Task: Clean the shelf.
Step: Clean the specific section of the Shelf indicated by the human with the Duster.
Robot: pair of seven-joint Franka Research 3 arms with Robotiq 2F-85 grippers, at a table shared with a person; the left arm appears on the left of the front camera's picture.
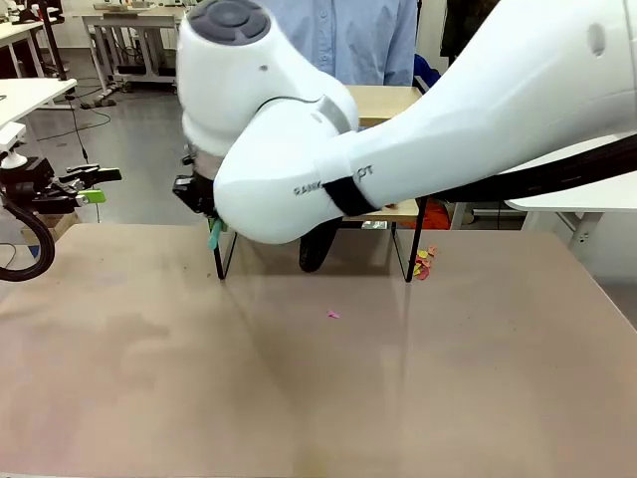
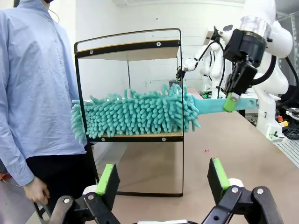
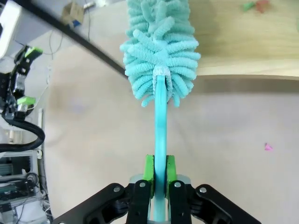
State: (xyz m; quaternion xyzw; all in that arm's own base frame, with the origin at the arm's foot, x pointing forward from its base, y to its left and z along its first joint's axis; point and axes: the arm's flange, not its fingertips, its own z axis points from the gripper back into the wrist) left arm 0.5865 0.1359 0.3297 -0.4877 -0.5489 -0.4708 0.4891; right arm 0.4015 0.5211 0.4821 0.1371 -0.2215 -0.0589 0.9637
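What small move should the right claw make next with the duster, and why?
Probably a short sweep along the lower board of the shelf: the right claw is shut on the duster by its handle, and the fluffy head lies on that board.

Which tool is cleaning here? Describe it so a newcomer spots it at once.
Start at the two-tier shelf standing on the beige table. Along its lower board lies a duster, its flat handle pinched in the right gripper. Its fluffy teal head of soft noodle-like strands stands out against bare wood and black metal.
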